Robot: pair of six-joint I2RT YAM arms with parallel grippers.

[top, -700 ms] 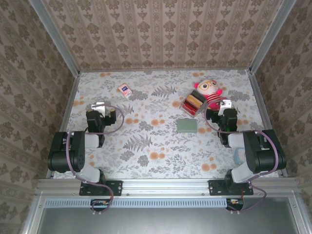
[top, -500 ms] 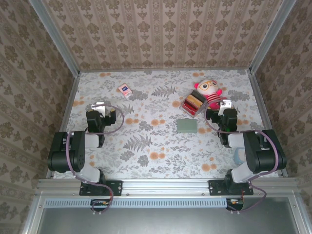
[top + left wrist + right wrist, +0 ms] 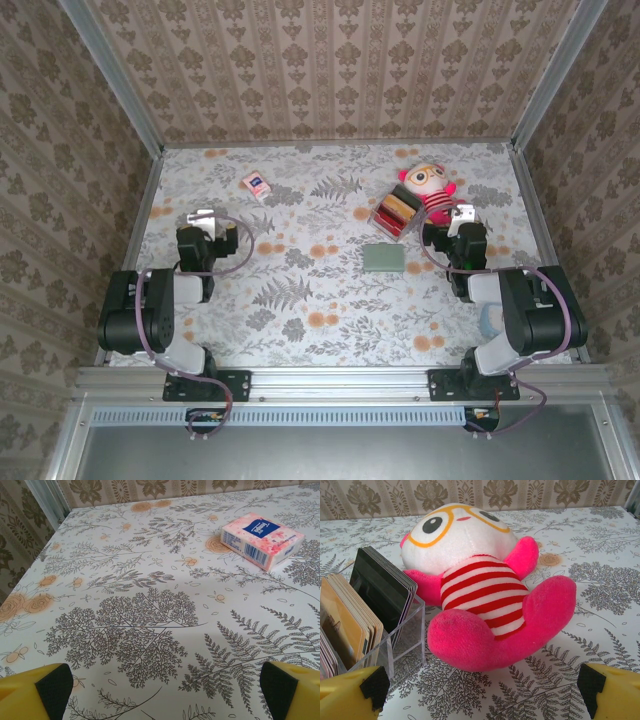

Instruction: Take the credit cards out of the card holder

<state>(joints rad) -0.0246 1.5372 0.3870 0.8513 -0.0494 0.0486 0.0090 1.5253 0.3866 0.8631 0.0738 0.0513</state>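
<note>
The card holder (image 3: 384, 258), a flat grey-green wallet, lies closed on the flowered table (image 3: 300, 300), right of the middle. The credit cards are in plain view. My left gripper (image 3: 203, 216) rests open at the left, well away from the holder; in the left wrist view it (image 3: 167, 692) has only bare tablecloth between its yellow fingers (image 3: 52, 687). Just right of the holder, my right gripper (image 3: 463, 214) is open too. In its wrist view the gripper (image 3: 484, 692) holds nothing and faces a pink plush toy (image 3: 485, 595).
A clear box (image 3: 400, 635) of upright tan and black cards (image 3: 355, 615) stands left of the plush toy (image 3: 430, 190), behind the holder (image 3: 395, 215). A pink-and-white tissue packet (image 3: 262, 540) lies at the back left (image 3: 257, 185). Metal rails and papered walls ring the table.
</note>
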